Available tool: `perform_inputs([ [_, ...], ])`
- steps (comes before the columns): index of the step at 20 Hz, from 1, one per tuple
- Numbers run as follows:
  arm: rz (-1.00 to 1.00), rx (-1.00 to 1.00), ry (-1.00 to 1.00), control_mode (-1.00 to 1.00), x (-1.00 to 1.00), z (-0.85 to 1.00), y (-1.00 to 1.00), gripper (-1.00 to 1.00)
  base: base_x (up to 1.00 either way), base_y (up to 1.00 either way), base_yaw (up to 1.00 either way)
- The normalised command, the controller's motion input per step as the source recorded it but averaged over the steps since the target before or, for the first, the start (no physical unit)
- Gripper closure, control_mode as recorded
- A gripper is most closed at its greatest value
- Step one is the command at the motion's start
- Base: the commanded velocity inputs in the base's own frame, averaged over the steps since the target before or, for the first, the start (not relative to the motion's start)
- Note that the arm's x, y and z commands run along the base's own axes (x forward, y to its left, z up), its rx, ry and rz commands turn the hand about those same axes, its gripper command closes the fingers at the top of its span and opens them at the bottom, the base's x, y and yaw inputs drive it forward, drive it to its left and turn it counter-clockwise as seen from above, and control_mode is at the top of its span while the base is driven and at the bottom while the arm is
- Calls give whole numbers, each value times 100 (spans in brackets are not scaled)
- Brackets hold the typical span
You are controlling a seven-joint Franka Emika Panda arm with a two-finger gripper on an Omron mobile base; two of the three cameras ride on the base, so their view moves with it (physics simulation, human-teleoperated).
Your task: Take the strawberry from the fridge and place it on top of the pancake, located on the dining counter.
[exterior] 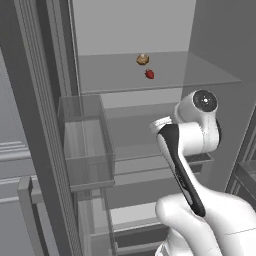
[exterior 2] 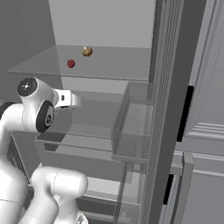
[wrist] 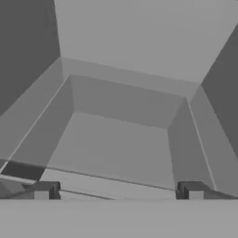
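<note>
Red strawberry point(exterior: 149, 74) tiny, details unclear.

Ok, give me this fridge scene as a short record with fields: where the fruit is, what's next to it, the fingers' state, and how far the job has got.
fridge: open, glass shelves and clear door bin visible
strawberry: lying on upper glass shelf, untouched
neighbour: small tan-brown item on same shelf, just behind the strawberry, apart from it
gripper: open, empty, fingers spread wide, aimed into a lower fridge compartment
arm: inside the doorway, below the strawberry's shelf
progress: strawberry not yet grasped
</note>
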Motion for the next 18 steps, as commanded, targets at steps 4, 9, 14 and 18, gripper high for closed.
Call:
perform_inputs([
  [4, 0, -10, -10, -100, 9, 98, 9, -100, 0, 0, 0],
  [9, 0, 7, -13, -100, 15, 74, -12, -100, 0, 0, 0],
  [14, -6, 13, -10, -100, 47, 42, -1, -100, 0, 0, 0],
  [18, -5, 21, 1, -100, 56, 17, 0, -100, 0, 0, 0],
])
